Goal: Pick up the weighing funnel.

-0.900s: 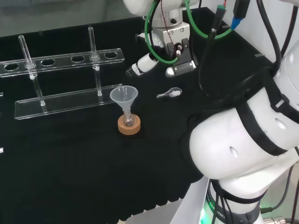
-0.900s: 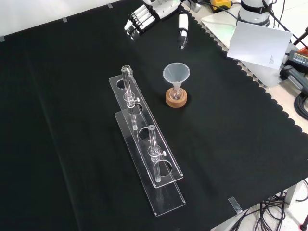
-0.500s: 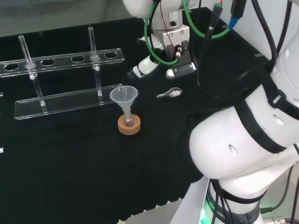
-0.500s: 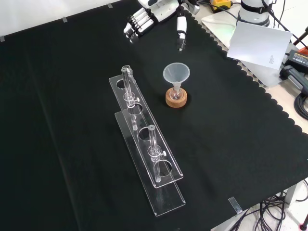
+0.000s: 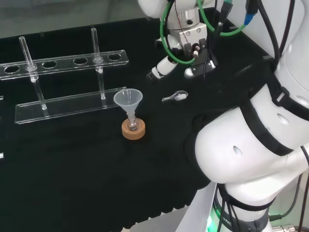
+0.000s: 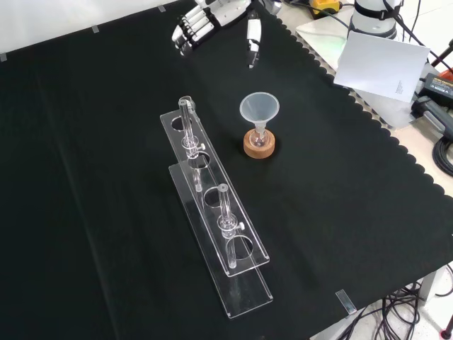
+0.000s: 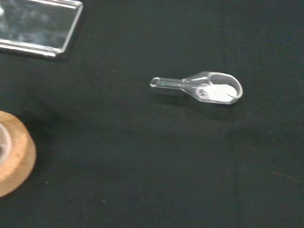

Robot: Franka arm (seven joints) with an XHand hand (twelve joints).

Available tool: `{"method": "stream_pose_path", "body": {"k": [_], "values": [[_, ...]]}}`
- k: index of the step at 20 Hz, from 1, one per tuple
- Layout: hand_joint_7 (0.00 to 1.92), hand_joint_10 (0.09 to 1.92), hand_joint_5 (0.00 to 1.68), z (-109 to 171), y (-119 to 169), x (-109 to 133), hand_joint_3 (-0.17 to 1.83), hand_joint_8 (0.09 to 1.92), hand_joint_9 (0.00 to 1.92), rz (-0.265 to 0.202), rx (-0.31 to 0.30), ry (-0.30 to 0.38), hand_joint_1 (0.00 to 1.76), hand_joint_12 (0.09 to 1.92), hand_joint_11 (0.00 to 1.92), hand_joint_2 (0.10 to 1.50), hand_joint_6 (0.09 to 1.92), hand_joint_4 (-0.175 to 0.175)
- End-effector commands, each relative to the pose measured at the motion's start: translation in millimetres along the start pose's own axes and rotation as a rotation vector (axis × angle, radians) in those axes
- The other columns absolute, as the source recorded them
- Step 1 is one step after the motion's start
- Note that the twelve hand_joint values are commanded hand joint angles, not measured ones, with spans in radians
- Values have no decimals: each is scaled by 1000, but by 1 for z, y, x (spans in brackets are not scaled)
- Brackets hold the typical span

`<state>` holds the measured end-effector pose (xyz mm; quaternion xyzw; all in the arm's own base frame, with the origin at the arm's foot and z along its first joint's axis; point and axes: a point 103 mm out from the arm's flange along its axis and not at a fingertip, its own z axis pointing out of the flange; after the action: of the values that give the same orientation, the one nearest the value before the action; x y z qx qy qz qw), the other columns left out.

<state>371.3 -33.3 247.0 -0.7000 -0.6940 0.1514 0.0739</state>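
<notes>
Clear against the black cloth of the table (image 5: 72, 174), the weighing funnel (image 5: 175, 97) lies flat on its side, a small scoop with a short stem. Bare cloth lies open on every side of it. Its bowl looks whitish in the wrist view; whether that is powder or glare cannot be told.

The robot hand (image 6: 212, 15) hangs above the cloth, just beyond the piece in the head view. Its fingers are straight and spread from the thumb, holding nothing.

To the left in the head view stands the funnel (image 5: 128, 99), a clear cone with its mouth up and its stem in a small flask on a round cork ring (image 5: 133, 130). Farther left, a two-tier clear plastic rack (image 5: 67, 104) with round holes carries thin glass tubes (image 5: 95, 46), standing upright.

The cloth's scalloped edge (image 6: 396, 149) runs down the right of the front view, well apart from the ware.
</notes>
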Motion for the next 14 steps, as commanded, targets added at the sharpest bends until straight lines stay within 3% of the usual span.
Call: {"method": "stream_pose_path", "body": {"k": [1, 4, 7, 9, 11, 14], "values": [[34, 87, 0, 19, 18, -33, 29, 177, 50, -2, 35, -40, 487, 355, 0, 667, 87, 0], [41, 87, 0, 24, 25, -35, 27, 183, 57, -22, 44, -57, 500, 352, 0, 665, 87, 0], [44, 87, 0, 23, 32, -36, 22, 189, 57, -44, 82, -128, 549, 353, 0, 656, 87, 1], [40, 90, 0, 21, 33, -38, 14, 211, 49, -43, 68, -152, 632, 412, 0, 643, 87, 4], [62, 173, 0, 19, 37, -41, 8, 258, 50, -32, 65, -152, 710, 567, 0, 633, 87, 14], [251, 427, 118, 27, 65, -64, 5, 368, 139, -116, 126, -144, 792, 952, 0, 624, 87, 40]]}}
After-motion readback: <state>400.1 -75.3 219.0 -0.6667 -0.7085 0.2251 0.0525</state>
